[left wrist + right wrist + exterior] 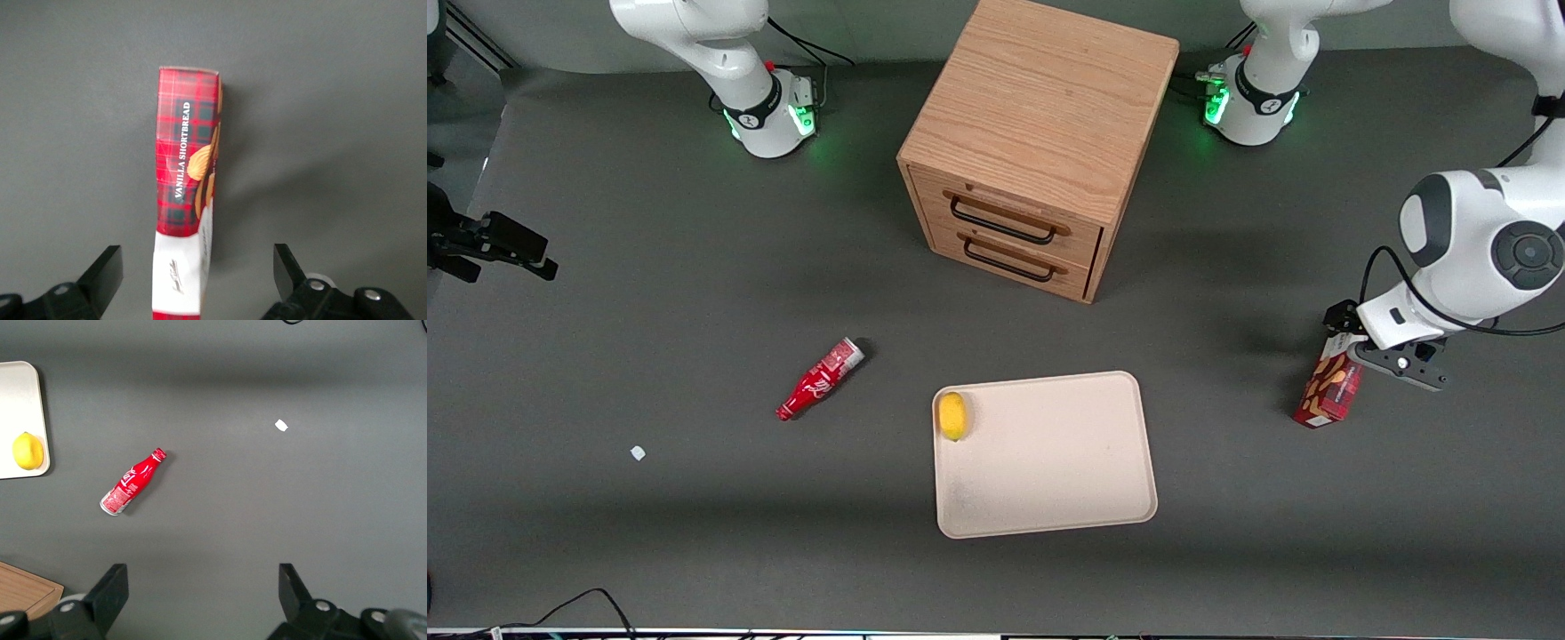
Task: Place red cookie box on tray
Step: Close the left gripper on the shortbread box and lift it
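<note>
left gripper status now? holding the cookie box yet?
Left gripper: open, fingers still well above the red cookie box, not gripping it; box not on the tray.

The red cookie box (187,200) wears a dark red tartan with thin pale lines, tan cookie pictures, and a white end panel. The gripper (197,280) over it has black fingers (103,273). The tray (1049,462) is cream-beige; the lemon (953,415) on it is bright yellow. The bottle (819,380) is red with white lettering. The cabinet (1032,133) is light oak with black handles. The bench (649,311) is matte dark grey.
</note>
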Controlling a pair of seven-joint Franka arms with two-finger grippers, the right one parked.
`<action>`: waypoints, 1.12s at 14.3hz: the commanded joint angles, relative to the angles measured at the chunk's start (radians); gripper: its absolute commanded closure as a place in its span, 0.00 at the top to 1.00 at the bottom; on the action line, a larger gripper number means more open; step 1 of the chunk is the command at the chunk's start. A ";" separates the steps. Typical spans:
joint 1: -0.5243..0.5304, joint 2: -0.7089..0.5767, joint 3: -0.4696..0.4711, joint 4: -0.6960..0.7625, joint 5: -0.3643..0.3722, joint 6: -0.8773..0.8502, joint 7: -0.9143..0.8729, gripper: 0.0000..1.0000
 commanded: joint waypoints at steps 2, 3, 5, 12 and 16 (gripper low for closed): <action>0.003 0.037 0.010 -0.041 0.011 0.127 0.047 1.00; 0.002 0.049 0.010 -0.046 0.010 0.152 0.046 1.00; -0.001 0.077 0.010 -0.049 0.010 0.195 0.046 1.00; -0.008 0.135 0.019 -0.047 0.010 0.266 0.046 0.52; -0.009 0.138 0.019 -0.046 0.010 0.258 0.035 0.00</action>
